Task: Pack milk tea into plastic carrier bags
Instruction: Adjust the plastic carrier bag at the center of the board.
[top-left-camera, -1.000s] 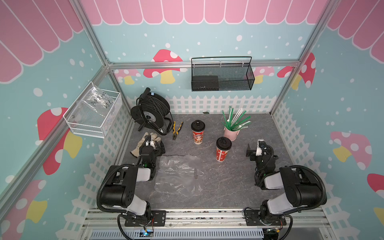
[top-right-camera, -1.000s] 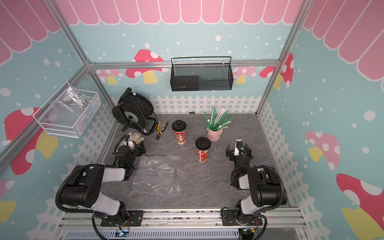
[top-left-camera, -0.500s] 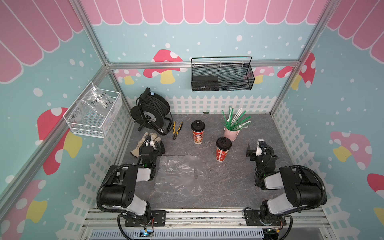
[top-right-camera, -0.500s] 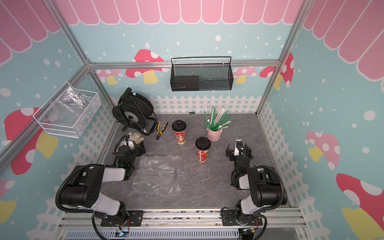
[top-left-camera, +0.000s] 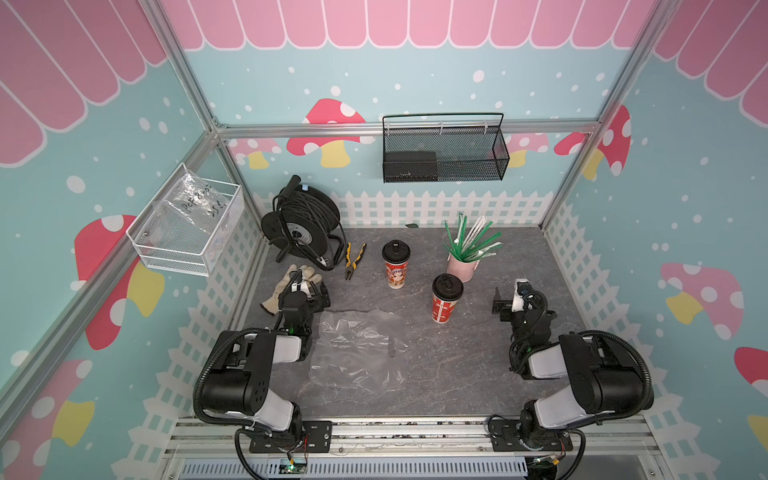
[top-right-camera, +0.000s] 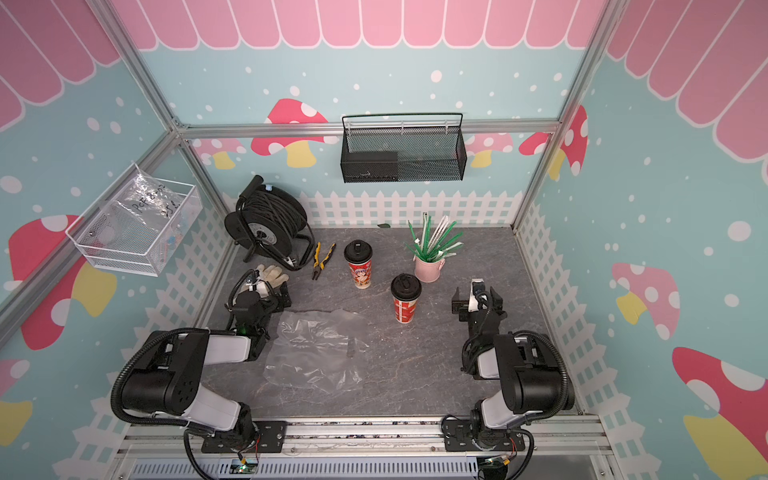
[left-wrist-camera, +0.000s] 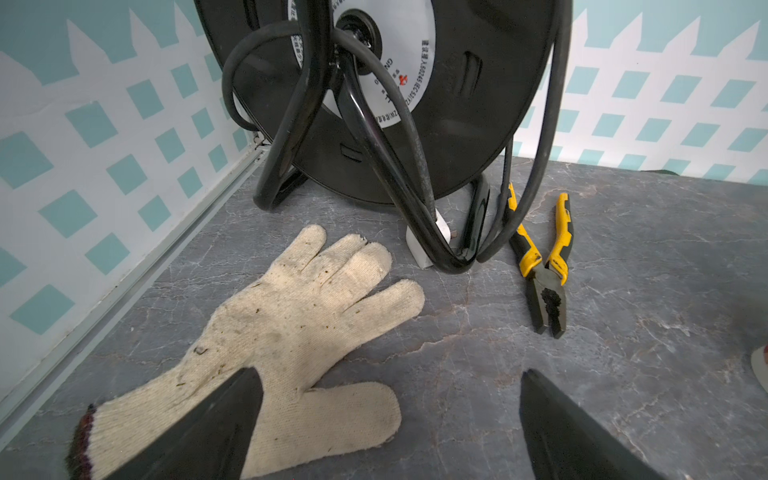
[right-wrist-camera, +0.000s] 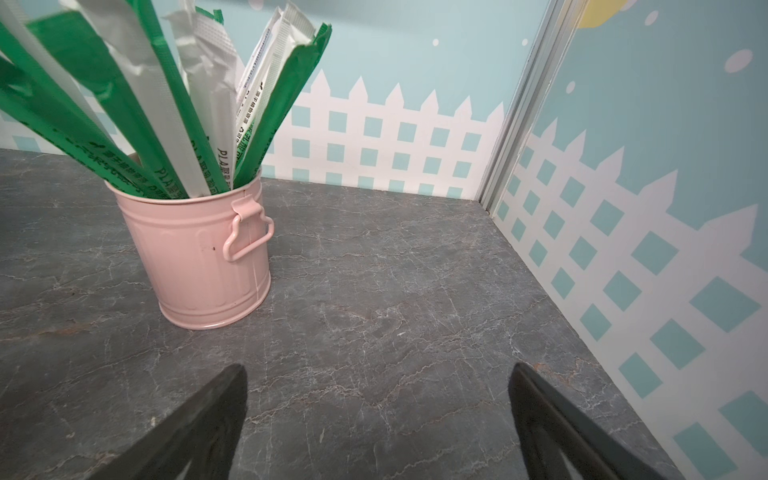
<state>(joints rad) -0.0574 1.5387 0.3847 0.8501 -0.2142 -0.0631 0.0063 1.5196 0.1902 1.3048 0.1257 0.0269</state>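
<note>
Two cups of milk tea are seen upright and lidded on the table (top-left-camera: 457, 374), neither yet bagged: the red cup (top-left-camera: 445, 301) near the middle; the cartoon cup (top-left-camera: 396, 266) nearer the back edge; the plastic carrier bag (top-left-camera: 357, 353) lies flat and crumpled toward the front edge, left of the middle. Nothing has been shifted over the last second (both grippers are parked as before), so packing is judged not begun. The left gripper (left-wrist-camera: 388, 376) is poised above a work glove (left-wrist-camera: 299, 316), jaws wide apart and empty; the right gripper (right-wrist-camera: 378, 370) likewise, over bare table beside the pink straw pot (right-wrist-camera: 203, 257). Pliers (left-wrist-camera: 544, 266) and a cable reel (top-left-camera: 301, 220) are confined to the back left corner, clear of the bag.
</note>
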